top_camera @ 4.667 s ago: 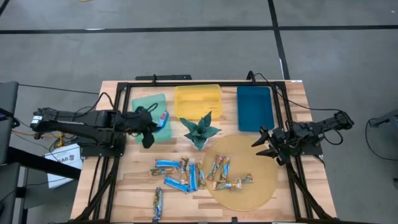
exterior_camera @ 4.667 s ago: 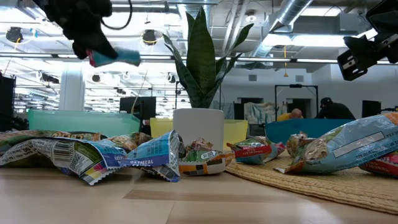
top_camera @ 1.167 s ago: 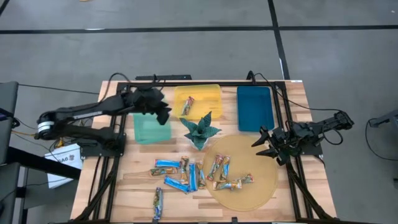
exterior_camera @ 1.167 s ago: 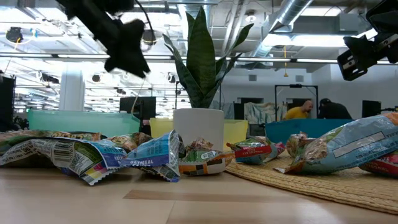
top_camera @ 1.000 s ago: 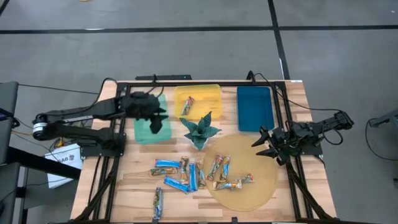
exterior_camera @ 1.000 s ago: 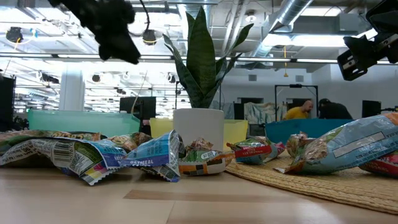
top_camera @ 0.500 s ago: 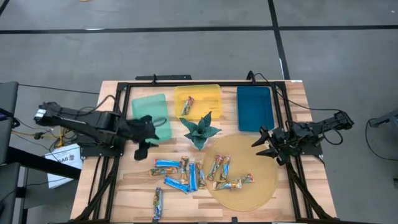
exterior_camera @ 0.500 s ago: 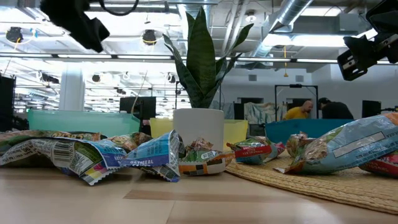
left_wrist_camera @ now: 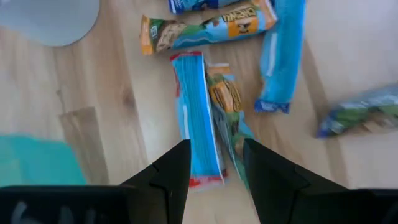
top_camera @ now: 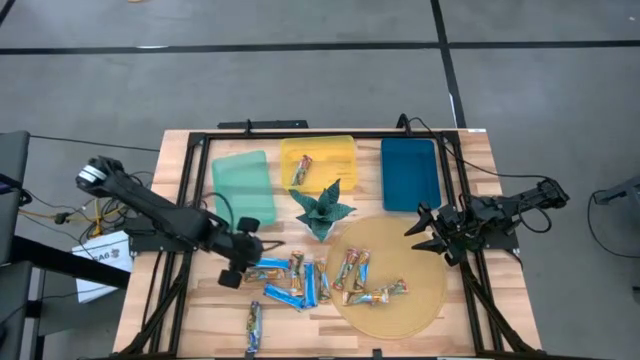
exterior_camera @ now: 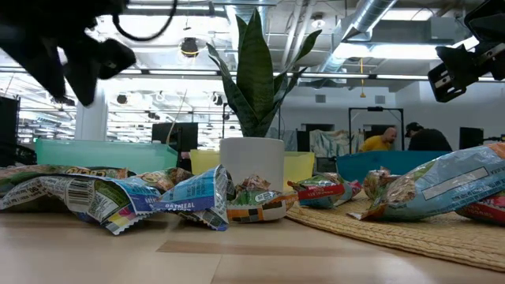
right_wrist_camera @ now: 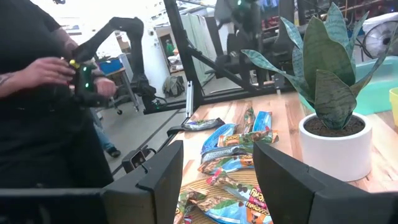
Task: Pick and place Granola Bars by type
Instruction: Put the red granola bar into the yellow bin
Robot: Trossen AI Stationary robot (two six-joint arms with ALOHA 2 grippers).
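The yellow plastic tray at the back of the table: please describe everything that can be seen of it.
The yellow plastic tray is rectangular and shallow, with a raised rim and ribs along its floor. It lies flat at the table's back edge, between the mint green tray and the dark blue tray. One orange-brown wrapped granola bar lies inside, near its left side. The green star-shaped plant overlaps its front edge.

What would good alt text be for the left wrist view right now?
The left gripper hangs open and empty just above a bright blue granola bar on the wooden table. More wrapped bars lie around it, including a multicoloured one beyond.
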